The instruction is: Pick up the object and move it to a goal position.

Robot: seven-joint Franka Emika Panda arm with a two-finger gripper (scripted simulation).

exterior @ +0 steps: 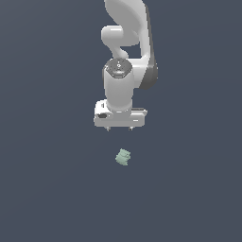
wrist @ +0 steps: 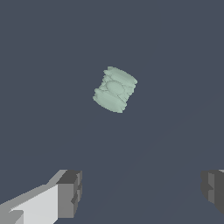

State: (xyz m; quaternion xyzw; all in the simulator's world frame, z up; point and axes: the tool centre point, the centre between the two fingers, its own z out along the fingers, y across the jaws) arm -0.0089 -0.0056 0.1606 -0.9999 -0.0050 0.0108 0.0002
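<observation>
Object (exterior: 123, 157) lies ungrasped on the desk (exterior: 47, 189) below the wide-spread, empty claw (exterior: 120, 128), so pickup and transfer both remain.

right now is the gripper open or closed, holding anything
Gripper: open, fingers spread wide, holding nothing. The mint-green block lies apart from it on the floor, not between the fingers.

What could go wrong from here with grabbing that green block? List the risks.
1. The mint-green block lies apart from the open gripper, not between its fingers; closing now would likely catch nothing.
2. The block sits skewed to the jaws, so a straight pinch might twist it.
3. Its ridged, lumpy sides may give the pads poor contact and slip.
</observation>
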